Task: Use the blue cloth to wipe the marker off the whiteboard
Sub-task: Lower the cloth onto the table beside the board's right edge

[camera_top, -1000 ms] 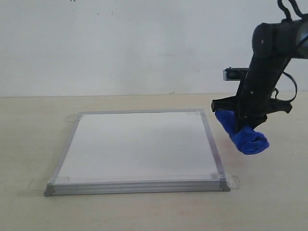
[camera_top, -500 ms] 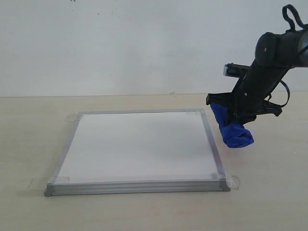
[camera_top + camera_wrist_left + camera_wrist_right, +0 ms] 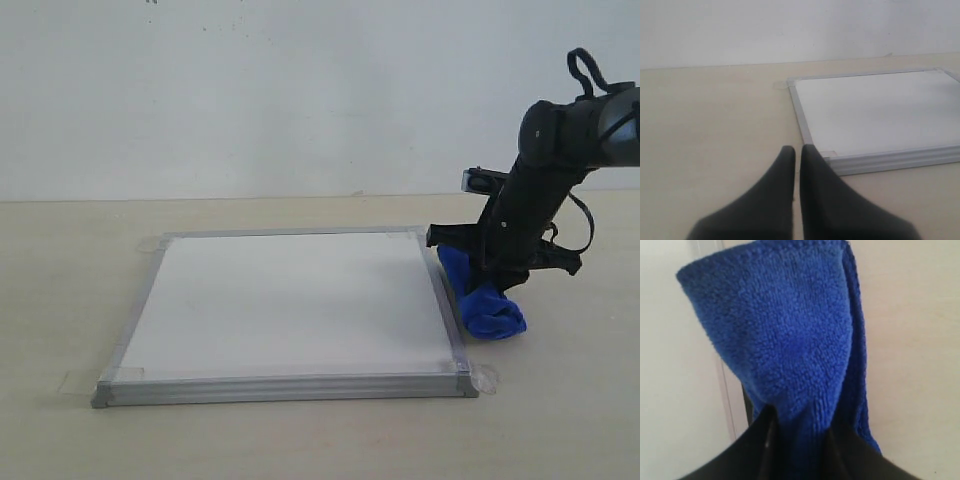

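Exterior view: right arm slants down, right tool (image 3: 497, 268) pinching the blue cloth (image 3: 494, 312) just beside the whiteboard (image 3: 290, 300), at its three o'clock edge. Left wrist view alone shows the left tool (image 3: 797, 156), pressed together.

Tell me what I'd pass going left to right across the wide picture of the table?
Clear tape at the board's near-left corner → whiteboard → blue cloth. The right gripper holding the cloth overlaps it, so it gets no place in the order.
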{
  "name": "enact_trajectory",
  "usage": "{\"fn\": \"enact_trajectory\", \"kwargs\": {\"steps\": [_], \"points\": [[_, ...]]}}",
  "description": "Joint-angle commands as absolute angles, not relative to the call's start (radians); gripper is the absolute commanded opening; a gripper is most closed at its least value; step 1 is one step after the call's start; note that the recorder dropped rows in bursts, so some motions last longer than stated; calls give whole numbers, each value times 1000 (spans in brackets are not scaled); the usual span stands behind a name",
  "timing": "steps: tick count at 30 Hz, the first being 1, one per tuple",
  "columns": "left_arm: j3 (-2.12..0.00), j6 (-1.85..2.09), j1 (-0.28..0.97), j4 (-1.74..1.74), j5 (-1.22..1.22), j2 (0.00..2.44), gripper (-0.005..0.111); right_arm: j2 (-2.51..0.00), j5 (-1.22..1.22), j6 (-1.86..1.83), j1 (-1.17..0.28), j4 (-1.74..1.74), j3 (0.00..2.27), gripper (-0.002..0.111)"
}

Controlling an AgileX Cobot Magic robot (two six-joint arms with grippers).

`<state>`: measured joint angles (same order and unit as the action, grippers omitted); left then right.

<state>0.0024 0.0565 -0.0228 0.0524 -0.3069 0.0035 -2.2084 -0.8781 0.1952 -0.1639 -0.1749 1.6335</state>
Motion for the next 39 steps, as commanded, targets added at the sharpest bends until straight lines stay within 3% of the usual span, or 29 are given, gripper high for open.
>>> {"fn": "enact_trajectory", "kwargs": {"steps": [1, 12, 14, 21, 23, 25, 31, 39], "points": [[0, 61, -26, 54, -296, 0, 4, -2197, -873, 191, -159, -180, 1634, 0], [0, 61, -26, 54, -296, 0, 4, -2207, -874, 200, -159, -182, 1634, 2], [0, 61, -26, 54, -296, 0, 4, -2207, -869, 200, -159, -181, 1634, 10], [0, 61, -26, 54, -296, 0, 4, -2207, -865, 200, -159, -177, 1634, 60], [0, 61, -26, 54, -296, 0, 4, -2197, -865, 200, -159, -177, 1634, 53], [0, 61, -26, 54, -296, 0, 4, -2170, -880, 193, -159, -167, 1649, 36], [0, 61, -26, 54, -296, 0, 4, -2106, -903, 178, -159, -140, 1669, 2], [0, 61, -26, 54, -296, 0, 4, -2106, -917, 178, -159, -128, 1669, 0]]}}
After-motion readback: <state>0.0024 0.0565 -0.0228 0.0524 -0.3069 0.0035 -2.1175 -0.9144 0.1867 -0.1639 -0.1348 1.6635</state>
